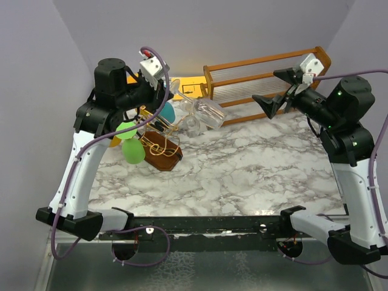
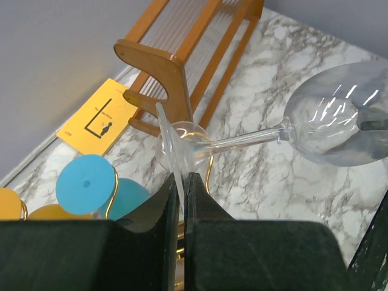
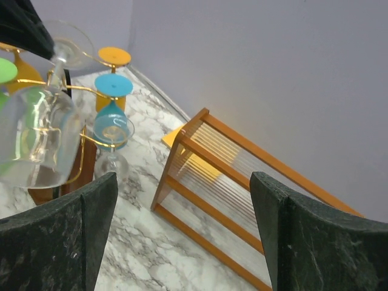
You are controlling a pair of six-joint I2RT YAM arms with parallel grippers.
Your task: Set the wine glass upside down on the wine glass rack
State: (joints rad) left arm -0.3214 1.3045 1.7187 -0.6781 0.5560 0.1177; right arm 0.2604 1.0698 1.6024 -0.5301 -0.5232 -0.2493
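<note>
My left gripper (image 1: 171,91) is shut on the foot of a clear wine glass (image 1: 208,111) and holds it in the air, tilted. Its bowl points right and slightly down, above and to the right of the wine glass rack (image 1: 159,144). In the left wrist view the gripper (image 2: 182,176) pinches the foot's rim, and the stem and bowl (image 2: 339,115) stretch to the right. The rack has gold wire arms (image 3: 91,88) on a dark brown base (image 1: 165,159). My right gripper (image 1: 276,90) is open and empty, raised to the right, and it also shows in the right wrist view (image 3: 182,206).
Green (image 1: 130,145), teal (image 2: 88,182) and orange (image 3: 115,57) glasses hang on the rack. A small clear glass (image 1: 191,124) hangs upside down on the rack. The large orange-brown wooden frame (image 1: 267,82) is at the back, with a yellow card (image 2: 100,115) next to it.
</note>
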